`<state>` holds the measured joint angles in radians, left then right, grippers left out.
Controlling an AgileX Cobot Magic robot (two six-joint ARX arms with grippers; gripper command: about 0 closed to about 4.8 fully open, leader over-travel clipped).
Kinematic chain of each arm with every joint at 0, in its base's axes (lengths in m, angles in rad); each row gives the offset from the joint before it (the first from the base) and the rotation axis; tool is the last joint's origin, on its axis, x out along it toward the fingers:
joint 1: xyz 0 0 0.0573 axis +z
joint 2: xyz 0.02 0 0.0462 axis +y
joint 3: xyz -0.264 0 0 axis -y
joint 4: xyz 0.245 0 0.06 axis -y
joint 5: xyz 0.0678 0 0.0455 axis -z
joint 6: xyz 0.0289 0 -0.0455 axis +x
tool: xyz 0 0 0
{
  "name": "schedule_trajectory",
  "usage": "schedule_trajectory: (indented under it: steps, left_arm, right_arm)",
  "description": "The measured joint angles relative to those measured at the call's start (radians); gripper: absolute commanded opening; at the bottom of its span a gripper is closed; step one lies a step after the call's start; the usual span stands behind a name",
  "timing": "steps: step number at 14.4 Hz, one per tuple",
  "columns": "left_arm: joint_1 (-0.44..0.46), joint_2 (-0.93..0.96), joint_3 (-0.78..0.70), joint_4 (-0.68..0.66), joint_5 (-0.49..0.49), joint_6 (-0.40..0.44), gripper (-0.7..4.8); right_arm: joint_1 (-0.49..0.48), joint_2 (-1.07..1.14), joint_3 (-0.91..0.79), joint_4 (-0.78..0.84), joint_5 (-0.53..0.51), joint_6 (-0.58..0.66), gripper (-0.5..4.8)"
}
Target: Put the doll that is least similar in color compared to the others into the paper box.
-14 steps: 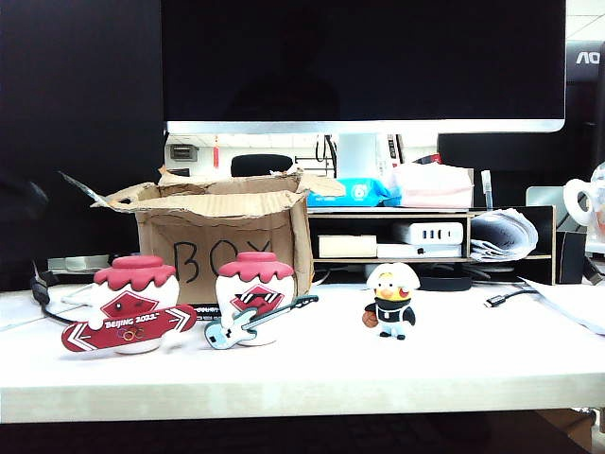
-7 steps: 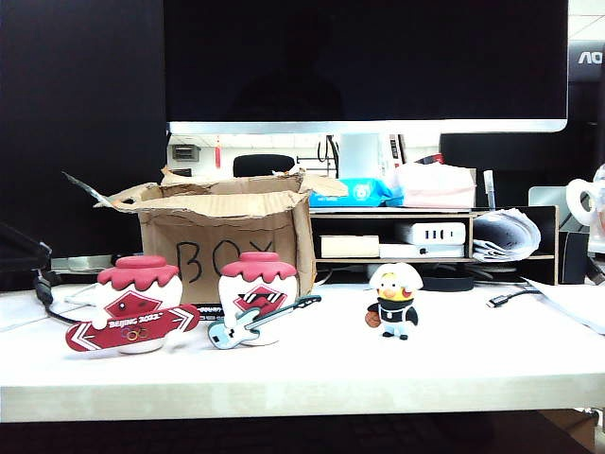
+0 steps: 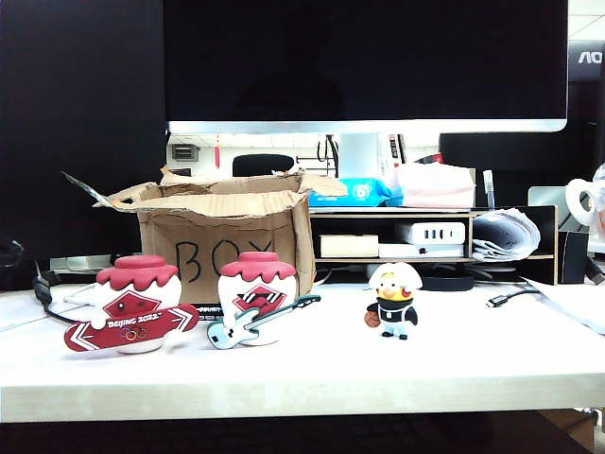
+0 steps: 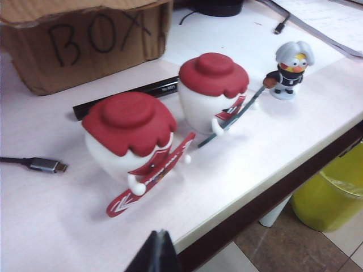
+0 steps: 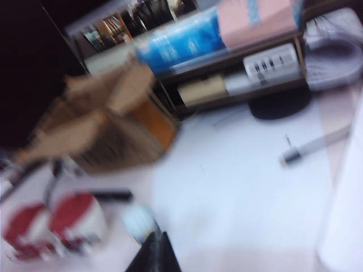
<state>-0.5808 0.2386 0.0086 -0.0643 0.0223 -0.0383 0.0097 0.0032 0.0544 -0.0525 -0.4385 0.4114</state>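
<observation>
Where lettering can be read, the paper box (image 3: 223, 244) carries "BOX" handwritten in black on its front, and the snowboard of the red-and-white snowboard doll (image 3: 134, 305) reads "BEIJING 2022" in white. At the upper right edge of the exterior view, white letters "AO" show on a dark panel; the rest is cut off.

On the white desk (image 3: 312, 364), the doll (image 3: 393, 301) stands upright on its own, well to the right of the two red-capped figures and apart from the box. It has a white hood, a yellow face, a black-and-white outfit and a small brown ball at its side. Between it and the snowboard doll stands the guitar doll (image 3: 255, 298), its pale blue guitar slanting across its front. Both red figures stand just in front of the paper box, whose ragged flaps are open.

From the left wrist view, the left end effector (image 4: 154, 252) shows as a dark tip with its fingers pressed together, clenched on nothing, hanging off the desk's near edge, clear of the snowboard doll (image 4: 131, 144). A black pen (image 4: 127, 97) lies between the box and the red figures.

The right wrist view is blurred. The right end effector (image 5: 155, 253) appears as a closed dark tip holding nothing, above the desk, near the doll (image 5: 139, 222), which is only a pale smear.
</observation>
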Motion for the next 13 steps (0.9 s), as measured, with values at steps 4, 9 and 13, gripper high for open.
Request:
schedule_trajectory:
  steps: [4,9,13]
  left_arm:
    - [0.0,0.0,0.0,0.0,0.0,0.0,-0.05]
    - [0.0,0.0,0.0,0.0,0.0,0.0,-0.05]
    - [0.0,0.0,0.0,0.0,0.0,0.0,-0.05]
  right_arm:
    - [0.0,0.159,0.228,-0.144,0.07,-0.064,-0.06]
    - [0.012,0.666,0.517,-0.294,-0.179,-0.367,-0.06]
    - [0.212,1.082,0.729,-0.489,-0.055,-0.579,-0.06]
